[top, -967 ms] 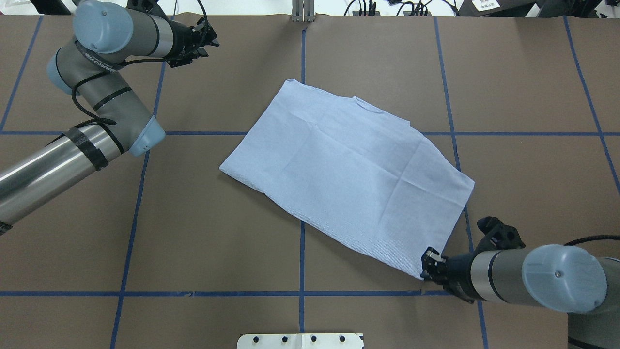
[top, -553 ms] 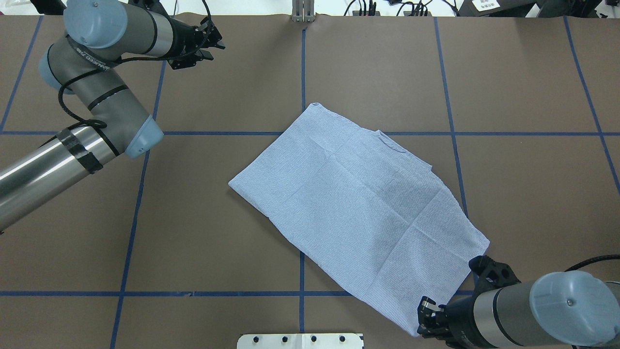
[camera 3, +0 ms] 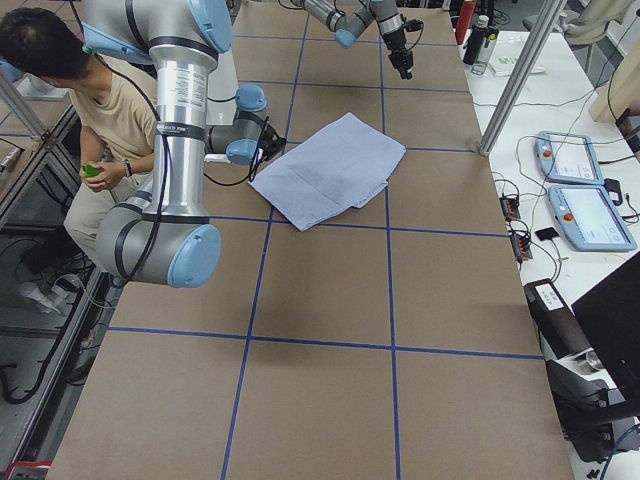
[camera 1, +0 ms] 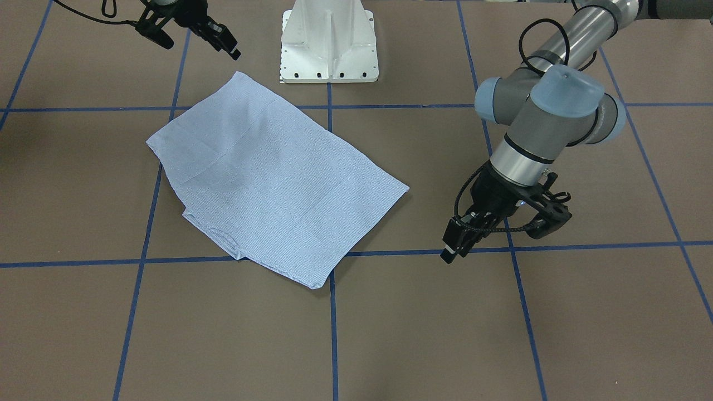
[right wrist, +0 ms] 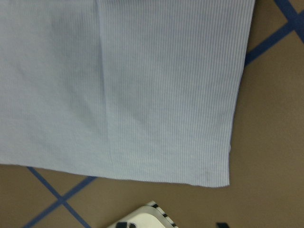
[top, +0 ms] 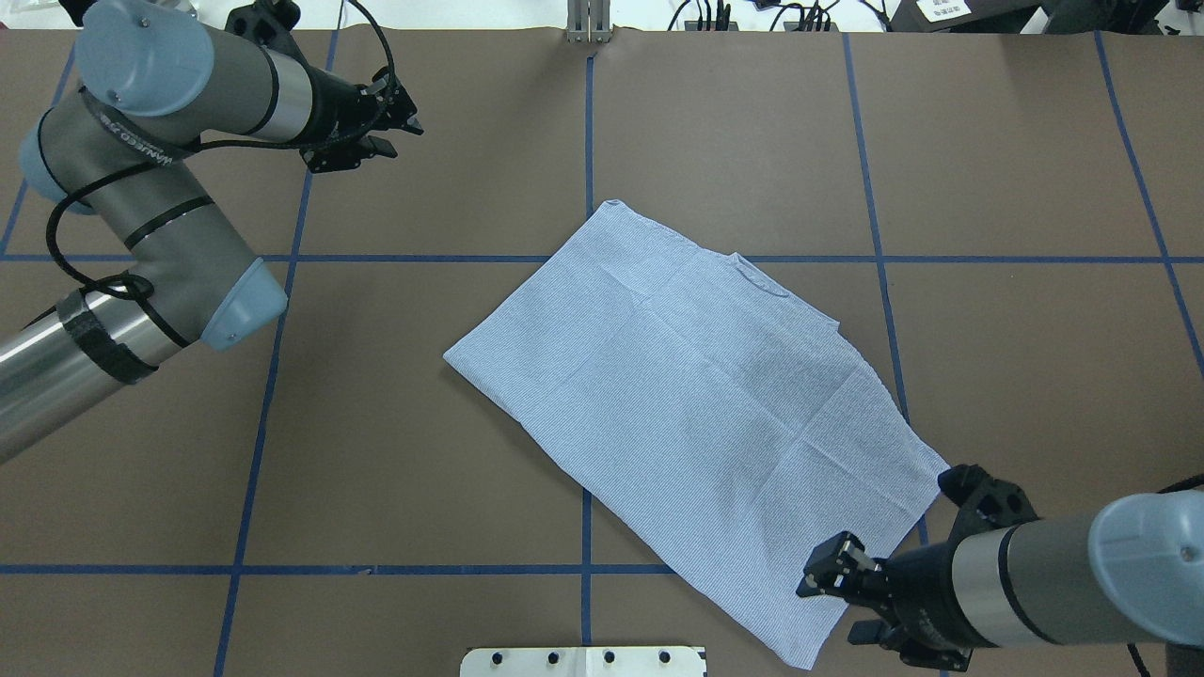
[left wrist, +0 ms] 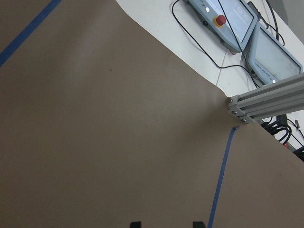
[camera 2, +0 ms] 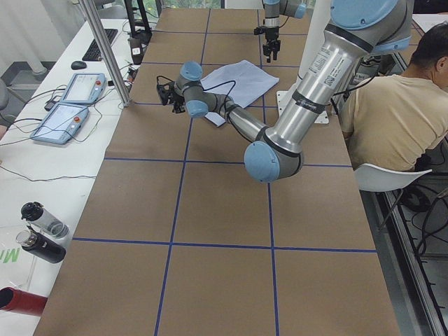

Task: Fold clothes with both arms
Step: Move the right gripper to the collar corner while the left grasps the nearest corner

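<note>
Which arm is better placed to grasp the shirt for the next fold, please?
Right, I'd judge. The right gripper, open, sits beside the corner of the shirt nearest the robot, while the left gripper, also open, is over bare table well away from it.

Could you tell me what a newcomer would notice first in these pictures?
A pale blue striped shirt lies folded flat and slantwise in the middle of the brown table with its blue tape grid. The right gripper hangs with fingers open over the shirt's corner nearest the robot, while the left gripper, also open, is far off over bare table.
</note>
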You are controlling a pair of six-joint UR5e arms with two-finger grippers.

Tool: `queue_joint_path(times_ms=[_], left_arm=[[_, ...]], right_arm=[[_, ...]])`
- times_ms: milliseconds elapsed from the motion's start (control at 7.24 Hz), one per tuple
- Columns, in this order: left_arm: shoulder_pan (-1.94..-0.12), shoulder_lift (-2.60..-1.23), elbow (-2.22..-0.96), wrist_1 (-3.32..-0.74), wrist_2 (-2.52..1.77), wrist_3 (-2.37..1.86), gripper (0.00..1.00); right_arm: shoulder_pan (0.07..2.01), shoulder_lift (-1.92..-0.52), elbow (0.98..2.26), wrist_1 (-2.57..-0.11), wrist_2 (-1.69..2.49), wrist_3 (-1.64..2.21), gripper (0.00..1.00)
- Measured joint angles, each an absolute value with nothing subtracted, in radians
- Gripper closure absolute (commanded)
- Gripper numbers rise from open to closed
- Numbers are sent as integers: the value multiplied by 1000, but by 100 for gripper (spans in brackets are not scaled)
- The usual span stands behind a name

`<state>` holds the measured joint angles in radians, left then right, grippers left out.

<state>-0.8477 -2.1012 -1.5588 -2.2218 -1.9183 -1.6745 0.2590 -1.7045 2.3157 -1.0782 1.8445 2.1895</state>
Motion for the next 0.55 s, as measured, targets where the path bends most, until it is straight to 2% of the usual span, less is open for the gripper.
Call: queue_joint_path(times_ms=[276, 553], left_arm=[[-769, -2008, -1658, -2205, -1926, -1763, 38], [-682, -1976, -1676, -2239, -1920, -1930, 38]], right_arm=[[442, -1643, 2240, -1079, 1846, 2156, 0], [611, -1529, 2105, -1080, 1847, 2039, 0]])
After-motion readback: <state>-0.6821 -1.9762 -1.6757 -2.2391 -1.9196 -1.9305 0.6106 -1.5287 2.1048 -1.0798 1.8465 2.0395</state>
